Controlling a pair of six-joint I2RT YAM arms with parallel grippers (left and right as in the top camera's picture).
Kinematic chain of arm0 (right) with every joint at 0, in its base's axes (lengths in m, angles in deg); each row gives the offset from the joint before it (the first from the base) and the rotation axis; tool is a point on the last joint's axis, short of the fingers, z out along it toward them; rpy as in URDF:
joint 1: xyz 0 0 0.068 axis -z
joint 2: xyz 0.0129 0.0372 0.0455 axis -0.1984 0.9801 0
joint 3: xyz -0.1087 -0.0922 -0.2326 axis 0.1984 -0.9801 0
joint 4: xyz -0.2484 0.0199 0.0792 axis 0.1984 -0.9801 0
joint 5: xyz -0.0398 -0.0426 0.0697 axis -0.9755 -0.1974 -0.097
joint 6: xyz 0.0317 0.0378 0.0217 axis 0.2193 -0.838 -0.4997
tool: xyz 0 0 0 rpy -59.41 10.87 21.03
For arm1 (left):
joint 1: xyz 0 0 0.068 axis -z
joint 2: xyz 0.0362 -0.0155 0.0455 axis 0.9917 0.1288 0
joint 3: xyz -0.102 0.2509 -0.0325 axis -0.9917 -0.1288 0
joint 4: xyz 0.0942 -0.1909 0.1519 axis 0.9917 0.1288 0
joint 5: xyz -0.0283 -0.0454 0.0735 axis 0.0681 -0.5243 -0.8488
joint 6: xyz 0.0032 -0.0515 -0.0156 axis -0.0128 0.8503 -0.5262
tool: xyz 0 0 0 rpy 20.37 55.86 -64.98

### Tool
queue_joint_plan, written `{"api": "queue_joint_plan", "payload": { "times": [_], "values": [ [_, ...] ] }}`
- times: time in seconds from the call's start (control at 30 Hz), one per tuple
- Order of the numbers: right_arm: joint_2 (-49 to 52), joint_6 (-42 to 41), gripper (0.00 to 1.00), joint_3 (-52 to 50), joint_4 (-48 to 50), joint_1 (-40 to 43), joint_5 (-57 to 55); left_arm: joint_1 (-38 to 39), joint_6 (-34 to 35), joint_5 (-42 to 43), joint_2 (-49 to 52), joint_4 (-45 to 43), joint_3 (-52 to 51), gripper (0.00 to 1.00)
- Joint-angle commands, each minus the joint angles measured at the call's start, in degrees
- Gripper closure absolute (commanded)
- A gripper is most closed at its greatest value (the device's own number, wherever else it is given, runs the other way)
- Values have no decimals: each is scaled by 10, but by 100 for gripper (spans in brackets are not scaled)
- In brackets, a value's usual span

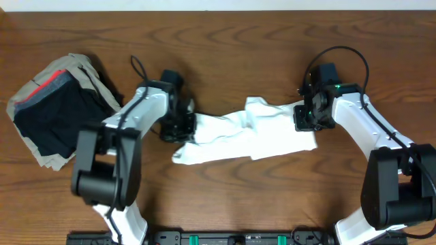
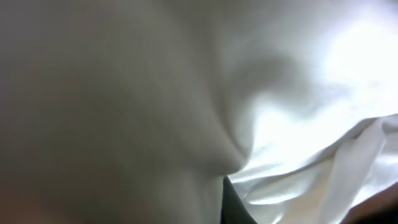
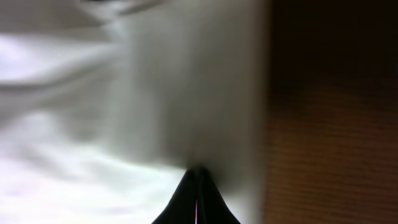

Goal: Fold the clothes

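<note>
The white T-shirt (image 1: 252, 136) lies bunched in a long wrinkled band across the middle of the wooden table. My left gripper (image 1: 182, 126) is at its left end. In the left wrist view white fabric (image 2: 292, 124) fills the frame and only one dark fingertip (image 2: 234, 202) shows through it. My right gripper (image 1: 305, 117) is at the shirt's right end. In the right wrist view its two fingers (image 3: 198, 177) are pressed together, pinching the white cloth (image 3: 124, 112) near its edge. No green print shows.
A pile of folded black, grey, red and khaki garments (image 1: 54, 109) sits at the table's left. Bare wooden table (image 1: 245, 47) lies behind the shirt and shows beside the cloth in the right wrist view (image 3: 329, 124).
</note>
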Motion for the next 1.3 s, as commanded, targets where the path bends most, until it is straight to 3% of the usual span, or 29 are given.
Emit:
{"api": "queue_joint_plan", "payload": {
  "times": [0.0, 0.4, 0.63, 0.8, 0.97, 1.27],
  "values": [
    [-17, 5, 98, 15, 1, 12, -3, -45, -14, -117, -63, 17, -3, 94],
    [-35, 5, 95, 22, -19, 38, -6, -170, -57, -127, -174, 33, 11, 94],
    [-35, 0, 95, 22, -32, 76, -6, -178, -63, -209, -193, 37, 60, 94],
    [-35, -11, 96, 22, -41, 100, -5, -173, -58, -216, -193, 49, 102, 94],
    [-35, -14, 96, 22, -40, 103, -3, -120, -56, -216, -193, 74, 139, 94],
    [-35, -15, 96, 22, -40, 103, -1, 82, -24, -216, -189, 77, 143, 94]
  ]
}}
